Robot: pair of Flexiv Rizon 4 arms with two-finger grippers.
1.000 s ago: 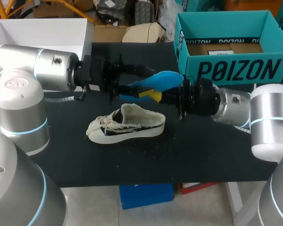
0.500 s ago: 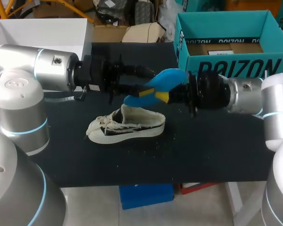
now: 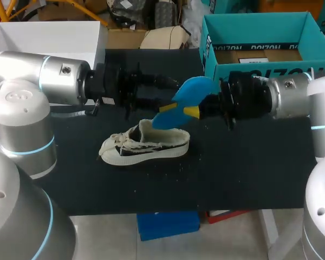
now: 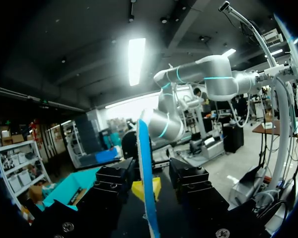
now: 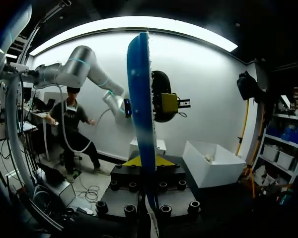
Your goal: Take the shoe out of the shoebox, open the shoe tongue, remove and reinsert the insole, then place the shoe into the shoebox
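Observation:
A cream low-top shoe (image 3: 145, 143) lies on its sole on the black table, toe to the left. Above its heel hangs the blue insole (image 3: 185, 100), tilted, with my right gripper (image 3: 188, 111) shut on its lower part. In the right wrist view the insole (image 5: 140, 99) stands edge-on out of that gripper (image 5: 145, 162). My left gripper (image 3: 168, 91) hovers open just left of the insole. From its wrist the insole (image 4: 145, 178) shows edge-on ahead of the gripper (image 4: 150, 171), clear of both fingers. The teal shoebox (image 3: 208, 49) stands open at the back right.
A white open box (image 3: 49, 38) sits at the back left corner. My right arm crosses in front of the shoebox's front wall. Bare black table lies in front of the shoe and to its right.
My right arm has drawn back to the right a little and turned, keeping the insole close beside the left gripper. The left arm and the shoe have stayed put.

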